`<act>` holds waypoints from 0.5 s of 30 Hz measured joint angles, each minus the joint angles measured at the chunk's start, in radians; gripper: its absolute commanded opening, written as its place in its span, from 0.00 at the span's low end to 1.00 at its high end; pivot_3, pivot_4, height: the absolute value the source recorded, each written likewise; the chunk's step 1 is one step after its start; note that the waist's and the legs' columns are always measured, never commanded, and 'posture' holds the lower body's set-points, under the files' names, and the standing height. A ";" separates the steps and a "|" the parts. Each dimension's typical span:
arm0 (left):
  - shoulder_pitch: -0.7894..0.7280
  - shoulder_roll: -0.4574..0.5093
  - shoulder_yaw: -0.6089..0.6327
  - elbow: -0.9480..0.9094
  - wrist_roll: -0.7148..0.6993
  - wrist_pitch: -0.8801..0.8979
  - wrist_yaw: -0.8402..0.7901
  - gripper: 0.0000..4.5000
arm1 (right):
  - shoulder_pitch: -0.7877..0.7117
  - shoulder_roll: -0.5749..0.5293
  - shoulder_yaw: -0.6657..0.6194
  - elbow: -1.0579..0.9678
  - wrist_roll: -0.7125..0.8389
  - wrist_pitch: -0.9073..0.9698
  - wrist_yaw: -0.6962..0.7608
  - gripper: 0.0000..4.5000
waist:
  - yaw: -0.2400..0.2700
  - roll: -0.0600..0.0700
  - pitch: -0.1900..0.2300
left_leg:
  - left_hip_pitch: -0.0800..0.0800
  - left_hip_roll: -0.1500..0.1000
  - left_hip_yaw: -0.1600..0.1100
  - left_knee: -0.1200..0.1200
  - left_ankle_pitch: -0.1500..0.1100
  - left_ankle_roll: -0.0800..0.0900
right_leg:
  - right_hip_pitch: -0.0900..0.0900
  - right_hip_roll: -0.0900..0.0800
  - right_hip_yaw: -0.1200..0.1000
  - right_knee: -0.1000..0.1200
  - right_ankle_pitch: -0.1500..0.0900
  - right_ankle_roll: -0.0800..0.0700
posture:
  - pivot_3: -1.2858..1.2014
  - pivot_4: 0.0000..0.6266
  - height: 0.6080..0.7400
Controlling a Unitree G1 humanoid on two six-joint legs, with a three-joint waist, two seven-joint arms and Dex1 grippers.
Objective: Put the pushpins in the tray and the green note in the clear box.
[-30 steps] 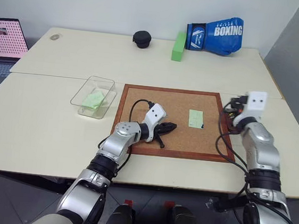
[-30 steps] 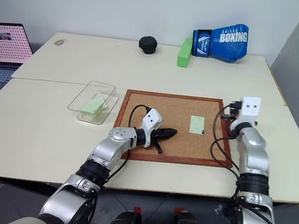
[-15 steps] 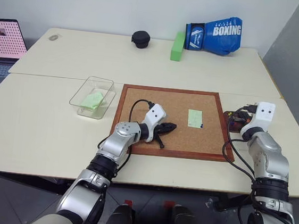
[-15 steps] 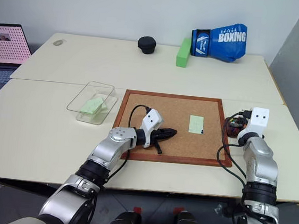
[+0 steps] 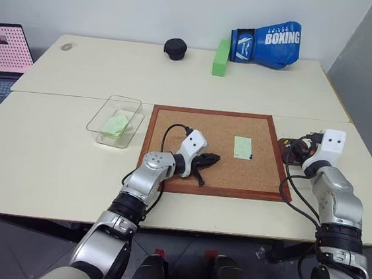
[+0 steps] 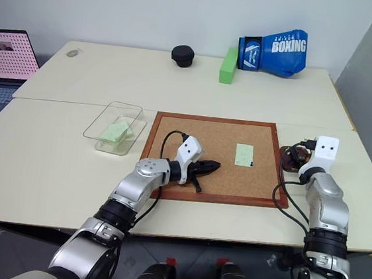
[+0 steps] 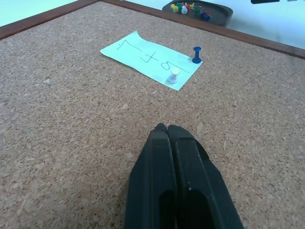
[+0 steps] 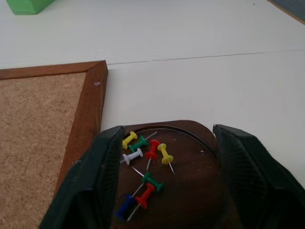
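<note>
Overhead, two cream desks butt together below a white wall. On them, a wood-framed corkboard holds a pale green paper note pinned by blue and white pushpins. Another green note lies in the clear plastic box beside the board's left edge. The left hand, fingers together, rests on the cork. The right hand, fingers apart, hovers over the small dark brown tray holding coloured pins.

Rough, grainy corkboard in a smooth wooden frame; thin matt paper note; glossy plastic pushpins on the smooth dark tray.
</note>
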 measured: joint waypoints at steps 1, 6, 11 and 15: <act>0.000 0.000 0.000 0.000 0.000 0.000 -0.001 0.00 | 0.008 -0.009 0.013 -0.012 -0.012 -0.010 0.011 0.85 | 0.000 0.000 0.000 | 0.000 0.000 0.000 0.000 0.000 0.000 | 0.000 0.000 0.000 0.000 0.000 0.000 | 0.52 0.24 1.00; 0.000 -0.001 0.000 0.000 0.001 0.000 -0.001 0.00 | 0.085 -0.068 0.151 -0.130 -0.026 -0.067 0.196 0.85 | -0.001 0.000 0.000 | 0.000 0.000 0.000 0.000 0.000 0.000 | 0.000 0.000 0.000 -0.001 0.000 0.000 | 0.52 0.24 1.00; 0.000 -0.003 0.000 0.000 0.001 0.000 -0.001 0.00 | 0.178 -0.069 0.251 -0.229 0.010 -0.080 0.366 0.85 | 0.000 0.000 0.000 | 0.000 0.000 0.000 0.000 0.000 0.000 | 0.000 0.000 0.000 -0.001 0.000 0.001 | 0.52 0.24 1.00; 0.000 -0.002 0.001 0.000 0.003 0.001 0.000 0.00 | 0.184 -0.044 0.256 -0.257 0.033 -0.080 0.386 0.85 | 0.001 0.000 0.000 | 0.000 0.000 0.000 0.000 0.000 0.000 | 0.000 0.000 -0.001 -0.001 0.000 0.001 | 0.52 0.24 1.00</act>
